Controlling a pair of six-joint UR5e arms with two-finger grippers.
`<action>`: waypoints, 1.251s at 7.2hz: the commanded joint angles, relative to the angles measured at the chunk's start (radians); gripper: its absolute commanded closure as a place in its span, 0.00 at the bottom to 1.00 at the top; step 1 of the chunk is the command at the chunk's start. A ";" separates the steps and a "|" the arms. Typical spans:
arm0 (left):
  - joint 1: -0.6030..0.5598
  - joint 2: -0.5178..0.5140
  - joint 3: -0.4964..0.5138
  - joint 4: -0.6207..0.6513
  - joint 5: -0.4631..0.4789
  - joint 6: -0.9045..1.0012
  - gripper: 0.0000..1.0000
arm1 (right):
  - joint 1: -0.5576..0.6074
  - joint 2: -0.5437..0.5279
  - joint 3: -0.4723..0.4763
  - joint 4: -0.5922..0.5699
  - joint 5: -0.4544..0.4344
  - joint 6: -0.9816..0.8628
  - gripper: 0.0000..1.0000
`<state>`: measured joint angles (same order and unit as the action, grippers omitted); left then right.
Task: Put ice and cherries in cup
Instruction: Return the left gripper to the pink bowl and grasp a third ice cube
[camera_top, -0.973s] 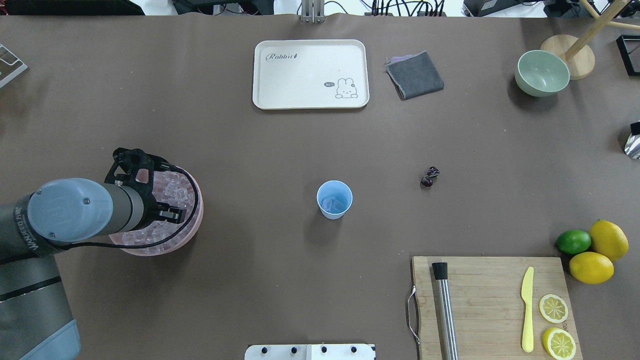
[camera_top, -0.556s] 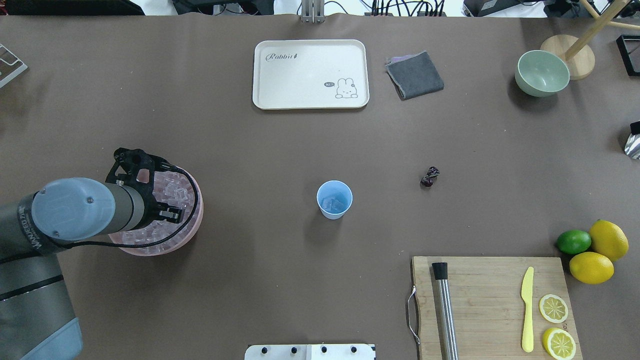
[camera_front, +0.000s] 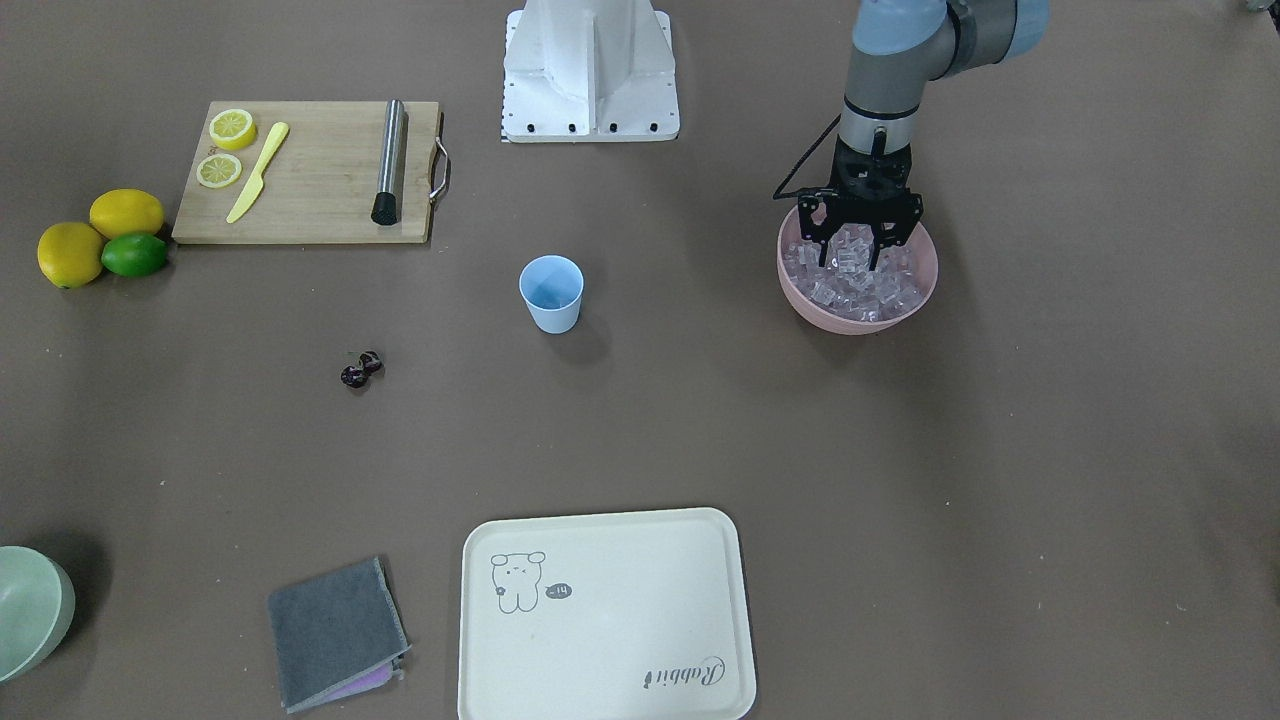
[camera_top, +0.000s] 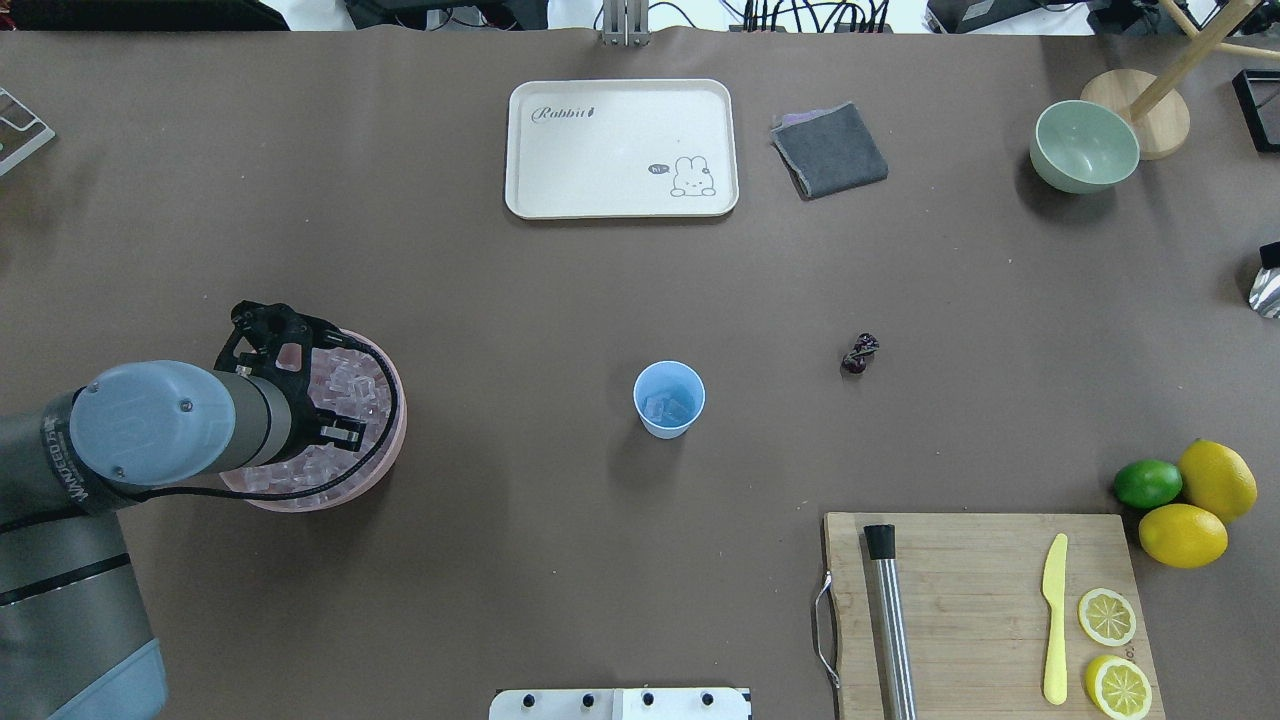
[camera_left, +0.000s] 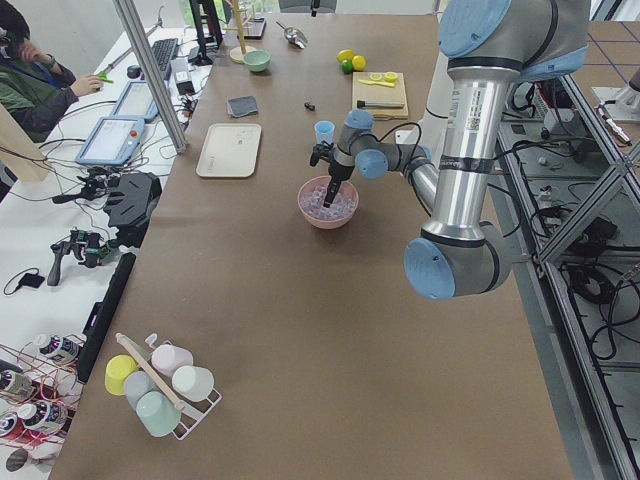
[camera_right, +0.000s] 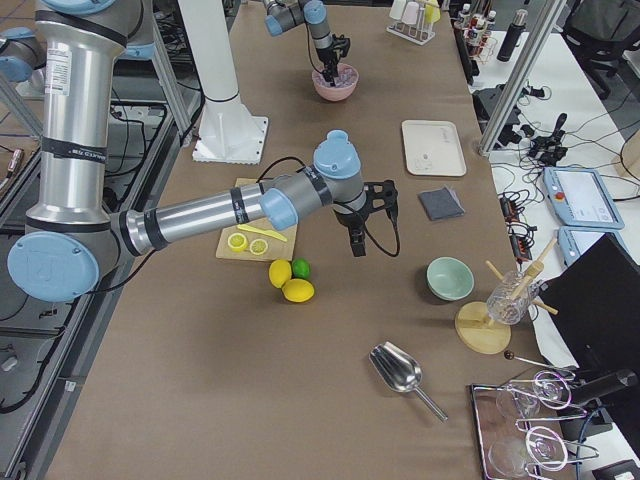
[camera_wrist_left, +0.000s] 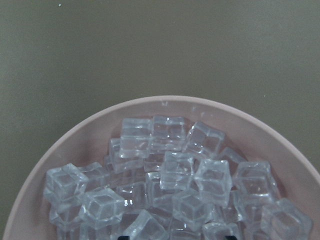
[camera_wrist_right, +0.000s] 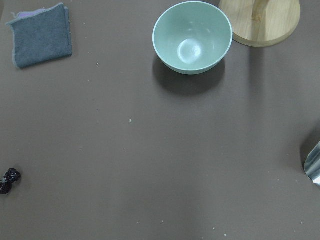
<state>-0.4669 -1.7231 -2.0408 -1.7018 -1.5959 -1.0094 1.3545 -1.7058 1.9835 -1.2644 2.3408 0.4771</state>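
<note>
The ice (camera_wrist_left: 175, 185) lies mostly as a heap of clear cubes in the pink bowl (camera_front: 858, 322), which stands toward the robot's left end of the bench (camera_top: 500, 300). A few cubes also lie at the bottom of the cup (camera_top: 669, 398). The cup stands upright about in the middle of the bench, well apart from the bowl. The cherries (camera_top: 859, 353) lie on the bare bench on the side of the cup toward the right end, not touching it. The left gripper (camera_front: 852, 262) points down into the pink bowl. Its fingers (camera_front: 826, 248) are spread apart, their tips reach among the top cubes, and they clamp nothing. The right gripper (camera_right: 357, 248) hangs above the bench toward the right end. Its fingers are released. A cream tray (camera_top: 620, 148) lies near the far edge with a grey cloth (camera_top: 830, 150) beside it, and a cutting board (camera_top: 980, 600) lies at the robot's edge.
</note>
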 joint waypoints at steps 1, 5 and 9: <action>0.002 0.002 0.001 0.001 0.001 0.000 0.53 | 0.000 0.000 0.001 0.000 0.000 0.000 0.00; 0.001 0.007 -0.009 0.001 -0.001 0.000 1.00 | 0.000 -0.003 0.005 0.000 0.002 0.000 0.00; -0.010 -0.022 -0.097 -0.012 -0.010 -0.018 1.00 | 0.000 -0.003 0.005 0.000 0.002 0.000 0.00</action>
<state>-0.4757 -1.7294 -2.0911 -1.7040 -1.6020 -1.0142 1.3545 -1.7089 1.9876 -1.2640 2.3424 0.4771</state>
